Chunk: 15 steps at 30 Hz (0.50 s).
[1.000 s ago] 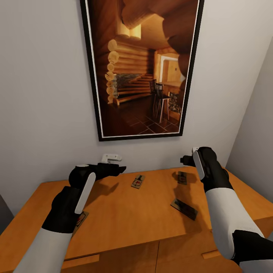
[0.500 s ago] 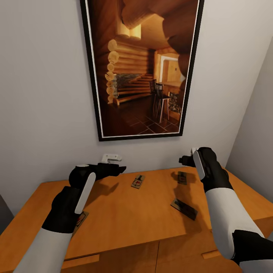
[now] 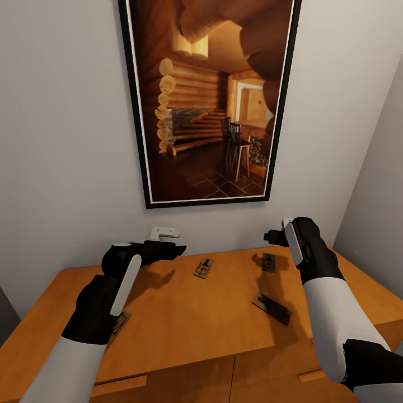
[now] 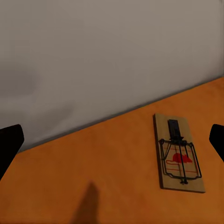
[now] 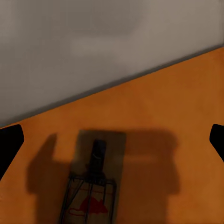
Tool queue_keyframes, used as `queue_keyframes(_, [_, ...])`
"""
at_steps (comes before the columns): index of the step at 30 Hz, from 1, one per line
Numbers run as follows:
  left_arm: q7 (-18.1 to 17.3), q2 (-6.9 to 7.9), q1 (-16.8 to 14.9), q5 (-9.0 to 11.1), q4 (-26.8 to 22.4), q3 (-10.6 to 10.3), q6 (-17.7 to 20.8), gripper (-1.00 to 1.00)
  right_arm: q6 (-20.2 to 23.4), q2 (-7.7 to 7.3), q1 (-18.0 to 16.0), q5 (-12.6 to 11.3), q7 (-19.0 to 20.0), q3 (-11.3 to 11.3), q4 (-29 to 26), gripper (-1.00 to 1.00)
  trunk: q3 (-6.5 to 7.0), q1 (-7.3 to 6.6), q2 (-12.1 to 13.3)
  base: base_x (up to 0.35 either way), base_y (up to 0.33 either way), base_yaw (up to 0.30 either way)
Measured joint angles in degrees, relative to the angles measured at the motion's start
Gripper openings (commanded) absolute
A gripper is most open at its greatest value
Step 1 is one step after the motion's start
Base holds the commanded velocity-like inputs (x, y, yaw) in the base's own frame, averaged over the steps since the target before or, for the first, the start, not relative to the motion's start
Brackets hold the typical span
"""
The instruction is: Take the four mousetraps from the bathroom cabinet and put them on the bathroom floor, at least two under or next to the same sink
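Head view: four mousetraps lie flat on the cabinet tabletop. One is at 12 o'clock of centre, one at 1 o'clock near the back edge, one at 3 o'clock, and one at 9 o'clock, partly hidden under the left forearm. The left gripper hovers above the tabletop, just 9 o'clock of the centre trap; jaws spread wide, empty. The right gripper hangs over the back-edge trap, casting its shadow on it; jaws also apart, empty. A framed cabin picture hangs on the wall behind.
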Motion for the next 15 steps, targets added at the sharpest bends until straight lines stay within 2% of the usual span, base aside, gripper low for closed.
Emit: queue_keyframes(15, [0.0,0.00,0.0,0.0,0.0,0.0,0.0,1.00,0.0,0.00,0.0,0.0,-0.1,-0.1,0.1,1.00,0.00,0.00,0.0,0.000,0.000,0.000])
